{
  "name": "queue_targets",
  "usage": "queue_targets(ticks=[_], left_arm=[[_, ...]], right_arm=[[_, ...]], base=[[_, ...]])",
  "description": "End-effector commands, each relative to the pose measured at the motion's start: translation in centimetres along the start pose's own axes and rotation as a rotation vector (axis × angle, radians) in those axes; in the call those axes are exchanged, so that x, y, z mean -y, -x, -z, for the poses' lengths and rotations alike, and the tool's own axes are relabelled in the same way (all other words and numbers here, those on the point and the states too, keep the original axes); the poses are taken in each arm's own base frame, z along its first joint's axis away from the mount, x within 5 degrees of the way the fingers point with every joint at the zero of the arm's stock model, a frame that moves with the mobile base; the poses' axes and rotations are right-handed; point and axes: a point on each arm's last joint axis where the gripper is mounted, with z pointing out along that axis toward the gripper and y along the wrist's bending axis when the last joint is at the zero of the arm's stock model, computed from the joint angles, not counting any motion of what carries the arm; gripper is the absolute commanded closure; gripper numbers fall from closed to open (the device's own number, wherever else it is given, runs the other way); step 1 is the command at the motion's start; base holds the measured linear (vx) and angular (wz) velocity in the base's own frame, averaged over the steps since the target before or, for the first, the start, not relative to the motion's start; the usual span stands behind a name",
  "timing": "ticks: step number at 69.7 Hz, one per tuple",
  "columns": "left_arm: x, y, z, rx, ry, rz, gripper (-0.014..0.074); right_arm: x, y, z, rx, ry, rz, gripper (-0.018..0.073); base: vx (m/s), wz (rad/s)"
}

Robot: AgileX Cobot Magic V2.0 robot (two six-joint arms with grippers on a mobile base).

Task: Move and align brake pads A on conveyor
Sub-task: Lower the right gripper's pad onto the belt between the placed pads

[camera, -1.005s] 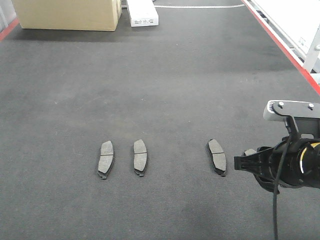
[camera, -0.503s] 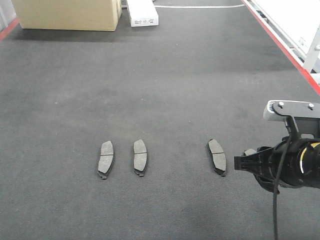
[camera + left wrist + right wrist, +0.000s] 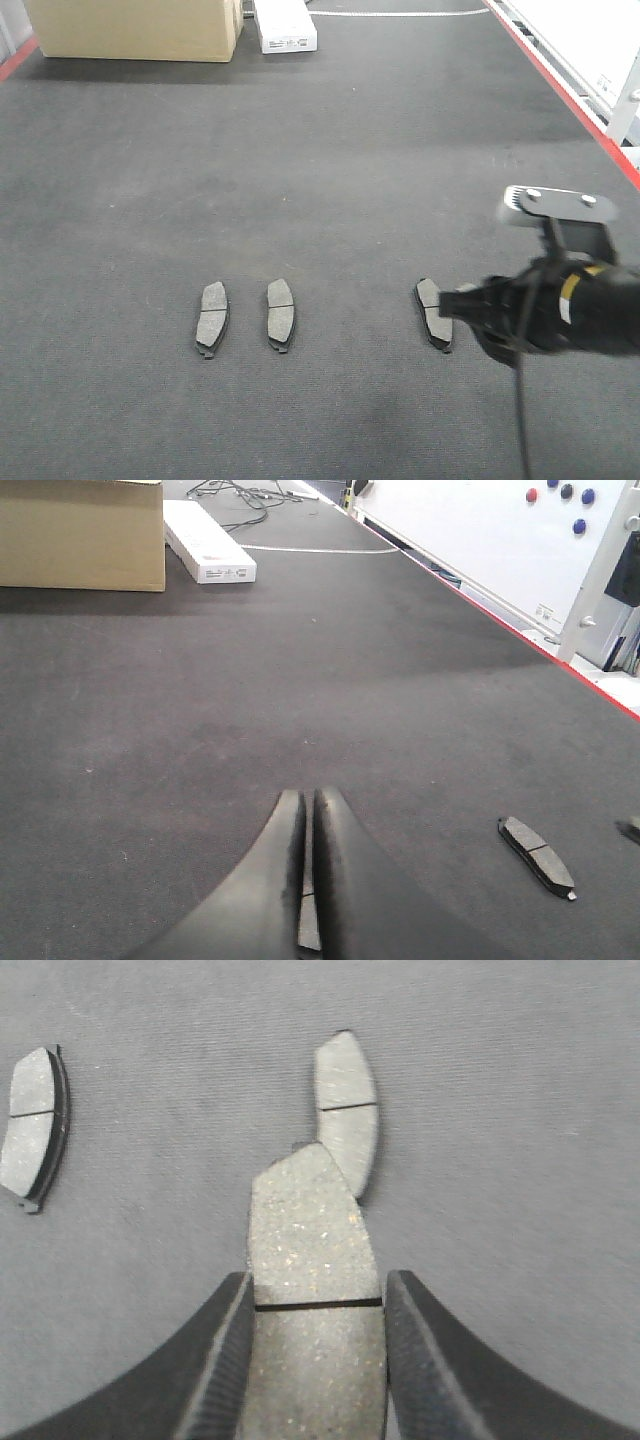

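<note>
Charcoal fabric-textured conveyor belt (image 3: 330,150) with red edge strips is filling the front view, and three small dark grey curved brake pads are lying on it in a loose row: one at the left (image 3: 211,318), one just beside it (image 3: 280,314), and a third well apart to the right (image 3: 433,313). The right arm's black gripper (image 3: 470,312) is reaching in from the right edge, its tip sitting right next to that third pad, but it's blurred so I can't tell the jaws from here. A tan cardboard box (image 3: 135,28) and a flat white carton (image 3: 285,25) are sitting at the far end of the belt. Switching to the left wrist view, the left gripper (image 3: 305,880) is showing its two black fingers pressed together with nothing between them, hanging in front of a partly hidden pad on the belt, with one pad (image 3: 536,854) lying off to the right. In the right wrist view, the right gripper's fingers (image 3: 220,1360) are pinching a fourth pad (image 3: 310,1300) by its long edges, groove across the middle, its far tip overlapping the near end of the pad lying ahead.
</note>
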Motion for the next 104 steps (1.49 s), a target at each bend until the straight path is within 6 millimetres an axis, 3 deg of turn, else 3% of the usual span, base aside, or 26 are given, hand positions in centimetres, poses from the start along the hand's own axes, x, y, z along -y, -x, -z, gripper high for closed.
queue_targets(ticks=[1, 15, 32, 54, 70, 87, 104], left_arm=[[0.4, 1.0, 0.2, 0.056, -0.035, -0.017, 0.0603], [0.4, 1.0, 0.2, 0.056, -0.035, -0.017, 0.0603], [0.4, 1.0, 0.2, 0.056, -0.035, -0.017, 0.0603], [0.4, 1.0, 0.2, 0.056, -0.035, -0.017, 0.0603], [0.4, 1.0, 0.2, 0.056, -0.035, -0.017, 0.0603], [0.4, 1.0, 0.2, 0.056, -0.035, -0.017, 0.0603], [0.4, 1.0, 0.2, 0.056, -0.035, -0.017, 0.0603]], right_arm=[[-1.3, 2.5, -0.1, 0.097, 0.063, 0.023, 0.0391], [-2.9, 4.2, -3.9, 0.037, 0.061, 0.021, 0.0384], [-6.3, 5.8, -8.9, -0.001, 0.079, 0.074, 0.0372], [-7.6, 6.8, -13.9, -0.071, 0.04, 0.106, 0.0365], [-7.5, 5.7, -15.9, -0.118, 0.03, 0.097, 0.0361], [-7.6, 5.3, -16.1, -0.15, 0.039, 0.069, 0.0344], [-7.8, 5.3, -16.1, -0.157, 0.055, 0.074, 0.0228]], base=[[0.0, 0.0], [0.0, 0.0], [0.0, 0.0], [0.0, 0.0], [0.0, 0.0], [0.0, 0.0], [0.0, 0.0]])
